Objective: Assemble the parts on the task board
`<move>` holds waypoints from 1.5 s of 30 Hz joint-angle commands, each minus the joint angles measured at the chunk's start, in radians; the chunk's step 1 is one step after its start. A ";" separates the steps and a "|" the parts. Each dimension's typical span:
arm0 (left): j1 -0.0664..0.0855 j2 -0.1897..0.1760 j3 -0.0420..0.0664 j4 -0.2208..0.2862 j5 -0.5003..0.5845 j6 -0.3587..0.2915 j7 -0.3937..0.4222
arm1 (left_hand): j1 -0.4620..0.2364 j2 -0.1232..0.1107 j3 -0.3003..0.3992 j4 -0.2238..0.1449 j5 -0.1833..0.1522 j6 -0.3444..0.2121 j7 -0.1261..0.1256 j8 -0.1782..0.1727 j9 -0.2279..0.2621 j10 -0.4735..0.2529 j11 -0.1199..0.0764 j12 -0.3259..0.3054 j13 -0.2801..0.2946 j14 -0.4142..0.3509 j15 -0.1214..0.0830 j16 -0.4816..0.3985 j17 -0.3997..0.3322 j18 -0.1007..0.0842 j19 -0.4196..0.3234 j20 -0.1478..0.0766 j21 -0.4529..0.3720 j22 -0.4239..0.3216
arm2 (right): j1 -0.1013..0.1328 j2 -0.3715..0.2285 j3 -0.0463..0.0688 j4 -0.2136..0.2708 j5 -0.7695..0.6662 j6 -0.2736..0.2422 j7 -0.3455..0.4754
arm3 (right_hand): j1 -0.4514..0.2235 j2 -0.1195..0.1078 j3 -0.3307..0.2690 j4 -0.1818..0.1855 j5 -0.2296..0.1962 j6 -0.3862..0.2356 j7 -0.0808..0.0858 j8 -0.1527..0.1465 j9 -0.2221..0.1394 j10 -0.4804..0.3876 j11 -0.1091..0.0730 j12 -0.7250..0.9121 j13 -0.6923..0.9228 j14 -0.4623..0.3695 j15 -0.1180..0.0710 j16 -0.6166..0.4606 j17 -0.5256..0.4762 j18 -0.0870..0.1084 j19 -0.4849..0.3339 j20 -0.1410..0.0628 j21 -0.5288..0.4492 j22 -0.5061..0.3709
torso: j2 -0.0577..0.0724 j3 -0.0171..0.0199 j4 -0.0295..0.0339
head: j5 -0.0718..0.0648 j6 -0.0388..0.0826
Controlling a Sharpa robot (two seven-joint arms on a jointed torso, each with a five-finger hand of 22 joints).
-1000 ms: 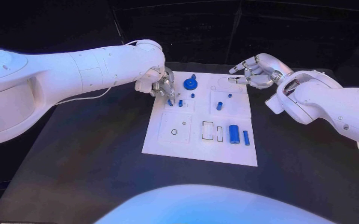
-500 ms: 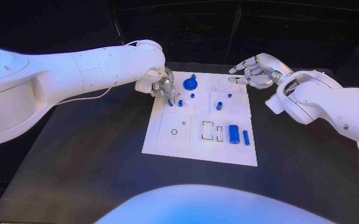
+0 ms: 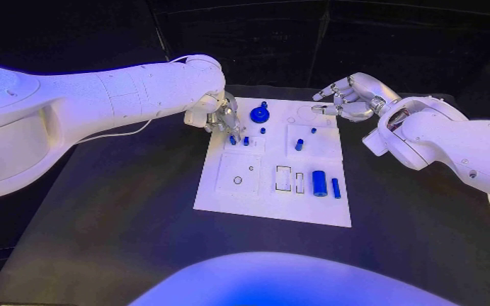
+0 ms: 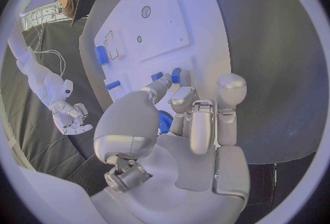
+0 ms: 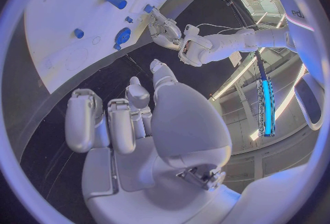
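Parts stand on the task board (image 3: 268, 200); one small blue peg (image 3: 233, 139) sits upright at its far left corner, pinched by the left hand (image 3: 219, 116) from above. Right hand (image 3: 344, 100) hovers apart, fingers curled, holding nothing.

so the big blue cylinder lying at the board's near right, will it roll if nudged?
Probably. The big blue cylinder lies on its side on the flat task board, so a sideways nudge would likely roll it. It looks rigid and smooth, perhaps slippery. The thin blue pin beside it might block rolling that way.
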 commanded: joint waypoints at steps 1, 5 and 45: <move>-0.001 0.003 -0.001 0.001 -0.002 0.007 -0.006 | -0.010 -0.001 -0.010 0.002 0.003 0.006 -0.001 -0.004 -0.002 -0.001 -0.004 0.005 0.002 0.092 -0.007 0.002 0.201 -0.009 0.005 -0.002 0.000 0.002 | 0.002 0.000 0.001 0.002 0.002 0.006 0.004 | -0.001 0.009 0.000 0.003 0.007 -0.004 -0.005 0.006 -0.002 0.007 -0.003 0.004 0.001 0.081 -0.008 -0.004 0.177 0.018 0.000 -0.003 -0.004 0.000 | 0.000 -0.0005 -0.0002 | 0.000 0.000; -0.001 0.003 -0.001 0.001 -0.002 0.009 -0.006 | -0.019 -0.001 -0.028 0.012 0.003 0.010 -0.001 -0.006 -0.003 0.001 -0.005 0.009 0.007 0.093 -0.007 0.004 0.207 -0.009 0.006 -0.002 0.000 0.003 | 0.002 0.000 0.001 0.002 0.002 0.006 0.003 | 0.000 0.010 0.000 0.003 0.007 -0.004 -0.006 0.006 -0.002 0.007 -0.003 0.003 0.000 0.081 -0.009 -0.003 0.177 0.018 0.000 -0.003 -0.003 0.001 | 0.000 -0.0004 0.0006 | 0.000 0.000; -0.001 -0.015 -0.001 0.013 -0.005 0.002 -0.004 | -0.014 -0.004 -0.059 0.013 0.003 0.016 -0.005 -0.010 -0.006 0.001 -0.008 0.009 0.008 0.093 -0.009 0.005 0.207 -0.010 0.009 -0.004 0.002 0.008 | 0.002 0.001 0.001 0.000 0.002 0.006 0.004 | 0.000 0.010 0.000 0.003 0.007 -0.004 -0.006 0.006 -0.002 0.007 -0.003 0.003 0.000 0.081 -0.009 -0.003 0.177 0.018 0.000 -0.003 -0.003 0.001 | 0.000 -0.0003 0.0004 | 0.001 0.000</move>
